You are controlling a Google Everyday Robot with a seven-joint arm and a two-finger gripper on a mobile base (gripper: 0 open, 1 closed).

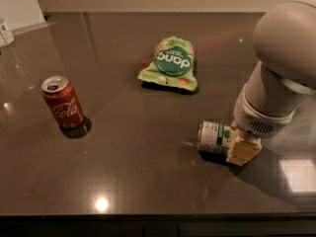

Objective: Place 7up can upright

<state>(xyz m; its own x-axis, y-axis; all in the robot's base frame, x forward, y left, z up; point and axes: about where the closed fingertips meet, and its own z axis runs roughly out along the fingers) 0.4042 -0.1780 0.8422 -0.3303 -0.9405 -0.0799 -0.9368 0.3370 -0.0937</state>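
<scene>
We see the 7up can (pixel 214 137) lying on its side on the dark worktop (pixel 148 181), in the right half and towards the near edge. Its long axis runs roughly left to right. Its silvery body shows a green band, and a dark shadow sits under it. The can's left end is free and its right end meets the gripper (pixel 242 150), whose pale yellow tip sits just in front of and against that end. The rest of the gripper is hidden under the wrist, so we cannot tell whether it is closed on the can or merely beside it.

Above the gripper rises the thick pale-grey arm (pixel 281 83), filling the right edge and covering the worktop behind the can's right end.

Further back, near the middle of the worktop and well apart from the 7up can, a green snack bag (pixel 170 64) lies flat with its printed face up. Far to the left a red Coca-Cola can (pixel 62 102) stands upright with its opened top showing, well apart from both. A bright spot of reflected light shows on the worktop near the front edge.
</scene>
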